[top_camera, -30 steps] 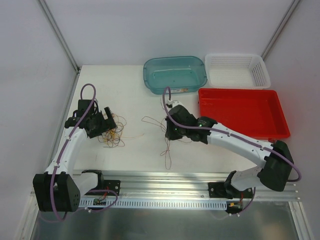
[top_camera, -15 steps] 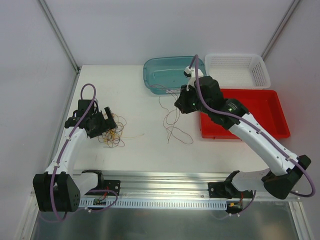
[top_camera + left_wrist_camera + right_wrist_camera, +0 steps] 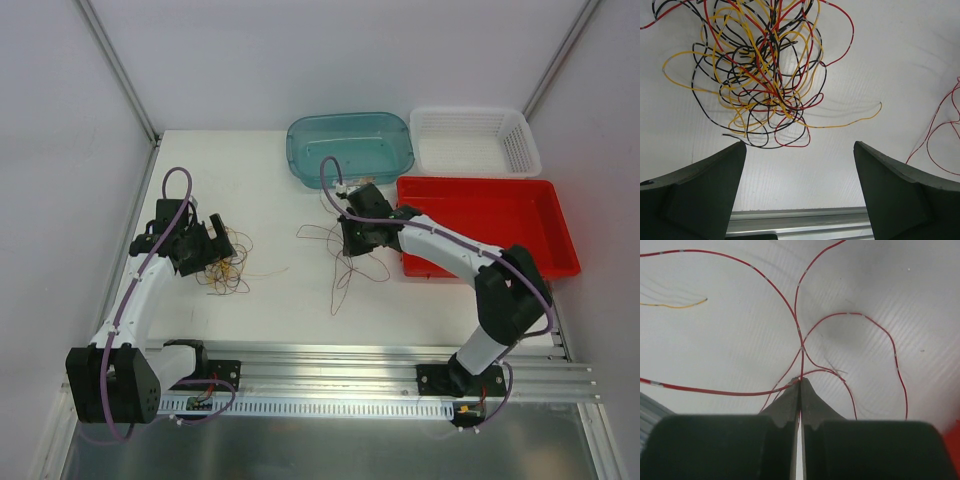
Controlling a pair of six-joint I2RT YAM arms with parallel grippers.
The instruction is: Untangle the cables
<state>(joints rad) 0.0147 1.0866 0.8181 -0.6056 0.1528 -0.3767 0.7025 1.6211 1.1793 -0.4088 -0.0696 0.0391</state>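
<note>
The left gripper (image 3: 800, 145) hangs with jaws wide apart beside a knot of red, yellow and black cables (image 3: 765, 75) near the table's (image 3: 270, 200) left edge. Toward the middle, the right gripper (image 3: 800, 382) is pinched tight on a single red cable (image 3: 849, 313), its loops trailing over the table just left of the red tray (image 3: 490, 225).
</note>
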